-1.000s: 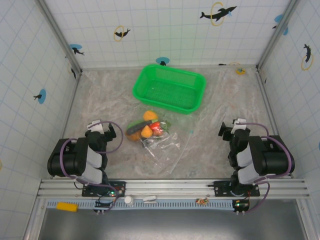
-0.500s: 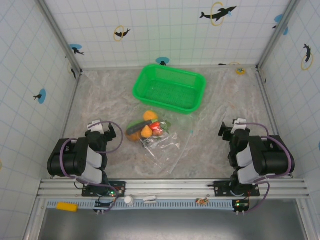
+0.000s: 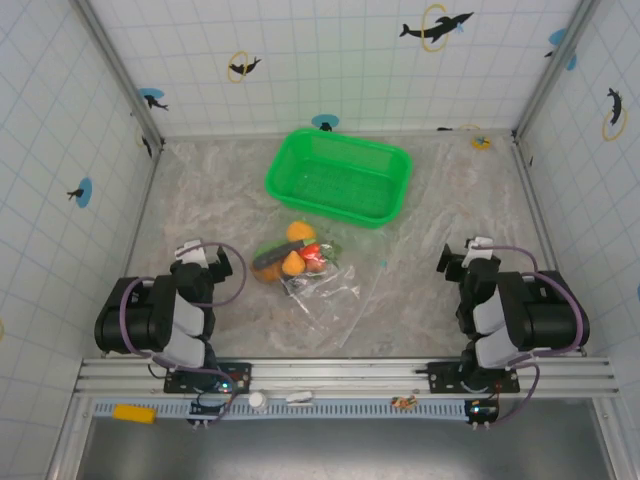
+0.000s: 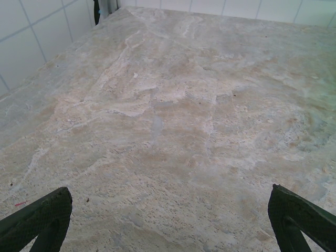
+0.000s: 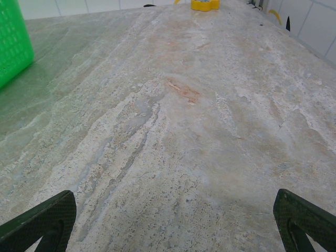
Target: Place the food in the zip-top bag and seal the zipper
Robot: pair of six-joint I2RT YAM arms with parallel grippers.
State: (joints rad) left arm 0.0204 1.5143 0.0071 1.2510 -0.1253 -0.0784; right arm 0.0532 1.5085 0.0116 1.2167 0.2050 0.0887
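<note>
The food (image 3: 295, 254) lies in a small pile at the table's middle: an orange citrus (image 3: 300, 232), a red strawberry (image 3: 311, 251), an orange carrot (image 3: 292, 264) and a dark long piece (image 3: 268, 256). The clear crinkly zip-top bag (image 3: 335, 298) spreads from the pile toward the near edge. I cannot tell whether the pile is inside it, nor make out the zipper. My left gripper (image 3: 205, 262) (image 4: 170, 223) rests open to the pile's left, over bare table. My right gripper (image 3: 462, 260) (image 5: 173, 226) rests open to the bag's right, holding nothing.
A green mesh basket (image 3: 338, 177) (image 5: 10, 47) stands behind the pile, empty. A small yellow object (image 3: 481, 142) (image 5: 205, 4) sits in the back right corner. Tiled walls close the table on three sides.
</note>
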